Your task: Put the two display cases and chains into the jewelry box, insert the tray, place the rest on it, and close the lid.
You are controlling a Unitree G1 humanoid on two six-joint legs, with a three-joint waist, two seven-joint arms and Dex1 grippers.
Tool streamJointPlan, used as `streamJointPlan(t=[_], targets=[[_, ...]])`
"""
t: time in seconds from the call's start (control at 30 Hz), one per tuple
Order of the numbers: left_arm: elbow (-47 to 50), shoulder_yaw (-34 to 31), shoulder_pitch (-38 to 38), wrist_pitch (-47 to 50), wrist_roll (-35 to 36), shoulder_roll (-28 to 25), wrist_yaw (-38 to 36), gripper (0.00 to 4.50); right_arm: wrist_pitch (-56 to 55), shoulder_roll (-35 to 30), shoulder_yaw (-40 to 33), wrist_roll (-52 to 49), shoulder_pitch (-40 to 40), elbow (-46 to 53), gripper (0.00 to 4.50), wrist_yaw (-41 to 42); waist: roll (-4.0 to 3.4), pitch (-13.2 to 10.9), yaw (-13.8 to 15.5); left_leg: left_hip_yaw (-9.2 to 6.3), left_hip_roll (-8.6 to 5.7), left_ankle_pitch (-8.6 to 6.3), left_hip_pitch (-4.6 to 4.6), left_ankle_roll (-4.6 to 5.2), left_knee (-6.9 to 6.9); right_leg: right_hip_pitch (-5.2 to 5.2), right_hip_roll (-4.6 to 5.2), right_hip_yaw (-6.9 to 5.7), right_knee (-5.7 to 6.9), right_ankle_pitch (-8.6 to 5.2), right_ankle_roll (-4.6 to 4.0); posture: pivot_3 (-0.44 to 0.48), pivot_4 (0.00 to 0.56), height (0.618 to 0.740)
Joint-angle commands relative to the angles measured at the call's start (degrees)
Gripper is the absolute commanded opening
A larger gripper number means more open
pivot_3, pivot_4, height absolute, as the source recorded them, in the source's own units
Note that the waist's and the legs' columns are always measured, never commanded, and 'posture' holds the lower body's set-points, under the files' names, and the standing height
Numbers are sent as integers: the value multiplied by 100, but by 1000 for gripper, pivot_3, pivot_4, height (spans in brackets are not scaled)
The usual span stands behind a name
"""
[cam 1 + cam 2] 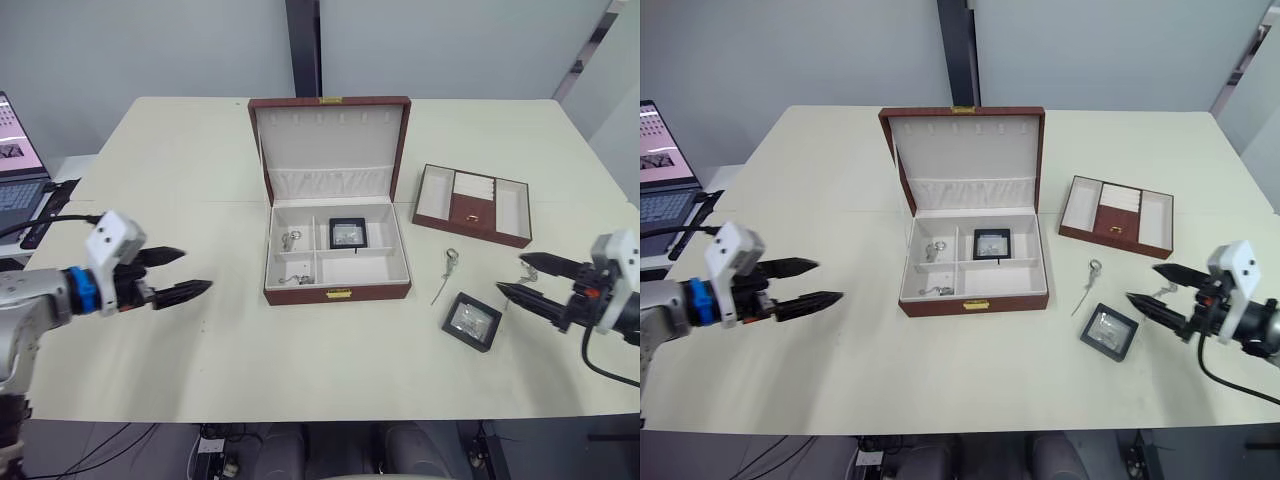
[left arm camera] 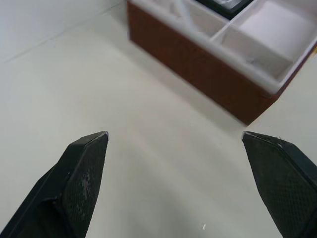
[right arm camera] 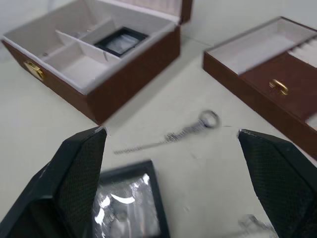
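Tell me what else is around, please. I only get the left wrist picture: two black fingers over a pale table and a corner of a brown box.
Observer: The jewelry box stands open, its lid upright, with one display case already in a rear compartment.
Operator: Is there a second case?
Observer: Yes, the other display case lies on the table, just ahead of the right gripper, which is open.
Operator: And any chains?
Observer: One chain lies on the table between the box and that case; silvery pieces already sit in the box's left compartments.
Operator: Anything else?
Observer: The tray waits on the table to the box's right.
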State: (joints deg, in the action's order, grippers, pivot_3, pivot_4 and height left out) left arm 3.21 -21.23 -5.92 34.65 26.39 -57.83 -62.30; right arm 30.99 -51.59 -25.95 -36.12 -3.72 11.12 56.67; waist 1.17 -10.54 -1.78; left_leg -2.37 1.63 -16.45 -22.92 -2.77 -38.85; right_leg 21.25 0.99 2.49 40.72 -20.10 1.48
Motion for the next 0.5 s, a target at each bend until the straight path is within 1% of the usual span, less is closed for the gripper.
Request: streamJointPlan(t=[0.03, 0.2, 0.3, 0.5], targets=[[0, -602, 278, -165, -78, -170, 97, 4470, -334, -177, -284, 186, -67, -335, 4500, 264, 0, 0, -1, 1, -1, 0, 1, 0, 0, -1, 1, 0, 0, 0, 0, 0, 150, 740], [-167, -1145, 847, -273, -205, -198, 155, 4470, -753, -397, -145, 626, -106, -1165, 4500, 587, 0, 0, -3, 6, -2, 0, 3, 0, 2, -1, 4, 2, -3, 0, 0, 0, 150, 740], [-242, -1275, 1070, -365, -272, -156, 218, 4470, -964, -432, 55, 825, -14, -1448, 4500, 716, 0, 0, -5, 6, 1, 0, 6, 0, 3, -1, 3, 2, 1, 0, 0, 0, 150, 740], [-177, -1450, 1510, -416, -291, -51, 273, 4470, -1290, -476, 168, 1108, 6, -1937, 4500, 888, -2, 0, -9, 11, 1, -1, 6, 0, 4, 0, 4, 4, -1, 0, 0, 0, 150, 740]])
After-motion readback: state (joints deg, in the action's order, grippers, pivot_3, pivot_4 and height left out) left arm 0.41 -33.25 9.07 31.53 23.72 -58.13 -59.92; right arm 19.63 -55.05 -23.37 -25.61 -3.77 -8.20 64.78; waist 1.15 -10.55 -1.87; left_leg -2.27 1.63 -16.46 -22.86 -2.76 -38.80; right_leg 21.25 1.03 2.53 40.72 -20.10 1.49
